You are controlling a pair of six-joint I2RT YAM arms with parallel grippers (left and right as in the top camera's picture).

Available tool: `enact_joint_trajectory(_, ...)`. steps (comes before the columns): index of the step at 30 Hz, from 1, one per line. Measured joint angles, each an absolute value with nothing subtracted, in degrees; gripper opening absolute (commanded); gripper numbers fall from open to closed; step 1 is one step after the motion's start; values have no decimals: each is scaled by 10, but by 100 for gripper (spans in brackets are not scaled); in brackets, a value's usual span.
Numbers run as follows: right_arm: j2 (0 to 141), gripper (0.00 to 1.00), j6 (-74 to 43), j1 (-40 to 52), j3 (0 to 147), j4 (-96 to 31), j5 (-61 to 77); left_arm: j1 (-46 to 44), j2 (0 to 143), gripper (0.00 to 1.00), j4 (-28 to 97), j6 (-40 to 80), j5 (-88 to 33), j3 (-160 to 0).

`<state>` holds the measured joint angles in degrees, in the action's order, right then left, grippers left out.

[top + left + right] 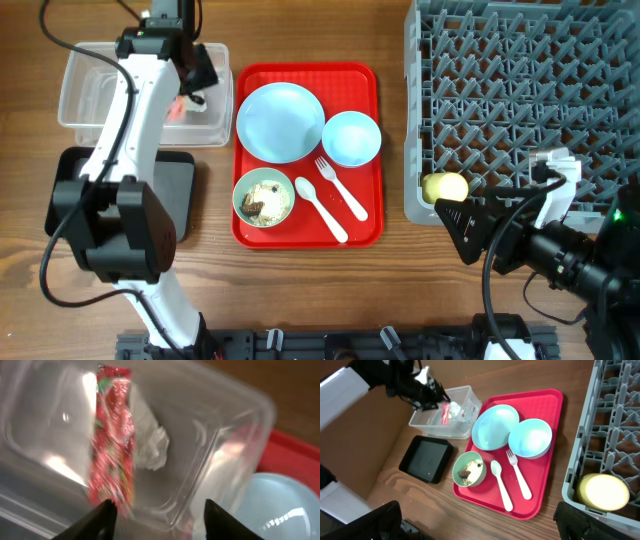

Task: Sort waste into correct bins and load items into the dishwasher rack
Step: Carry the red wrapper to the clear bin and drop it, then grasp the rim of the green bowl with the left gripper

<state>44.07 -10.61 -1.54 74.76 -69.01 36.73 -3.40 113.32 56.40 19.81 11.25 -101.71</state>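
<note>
Wooden tabletop [300, 300]: left gripper [160, 510] apart over clear tub [220, 425], red wrapper [112, 440] beside one finger [102, 516]; right gripper [481, 522] wide apart.

A robotics lab bench staged as a kitchen clean-up: cabled robot arms [135, 110] stand over a plain wooden table [300, 30], where a red serving tray [370, 90] sits between a clear tub [80, 90] and a grey dishwasher rack [520, 80].

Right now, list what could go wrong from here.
The red crinkled snack wrapper hangs beside a finger of the open left gripper; it might cling and leave the clear rectangular plastic tub as the arm lifts. Crumbly scraps in the pale green bowl could spill later.
</note>
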Motion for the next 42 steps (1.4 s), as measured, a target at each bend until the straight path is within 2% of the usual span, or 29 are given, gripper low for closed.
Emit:
enact_joint_trajectory(6, 441, 100, -108, -15, 748, -690, 348, -66, 1081, 56, 660, 198, 46, -1016)
enact_joint_trajectory(7, 441, 100, -112, -15, 748, -690, 341, -77, 1065, 53, 676, 198, 39, -1016)
enact_joint_trajectory(10, 441, 100, -127, -15, 748, -690, 314, -133, 1005, 46, 732, 199, 17, -1019)
enact_joint_trajectory(14, 441, 100, -143, -15, 748, -690, 288, -232, 969, 43, 808, 220, 3, -1018)
enact_joint_trajectory(17, 441, 100, -146, -15, 748, -690, 282, -278, 972, 42, 789, 255, 21, -972)
enact_joint_trajectory(22, 441, 100, -150, -15, 748, -690, 279, -345, 980, 35, 687, 334, 54, -837)
enact_joint_trajectory(30, 441, 100, -152, -15, 748, -690, 278, -353, 984, 30, 522, 383, 58, -674)
enact_joint_trajectory(33, 441, 100, -152, -15, 748, -689, 278, -353, 985, 21, 484, 386, 58, -644)
enact_joint_trajectory(36, 441, 100, -152, -15, 748, -690, 278, -353, 991, 5, 473, 389, 57, -629)
enact_joint_trajectory(42, 441, 100, -152, -15, 748, -690, 278, -353, 1002, 4, 480, 385, 64, -626)
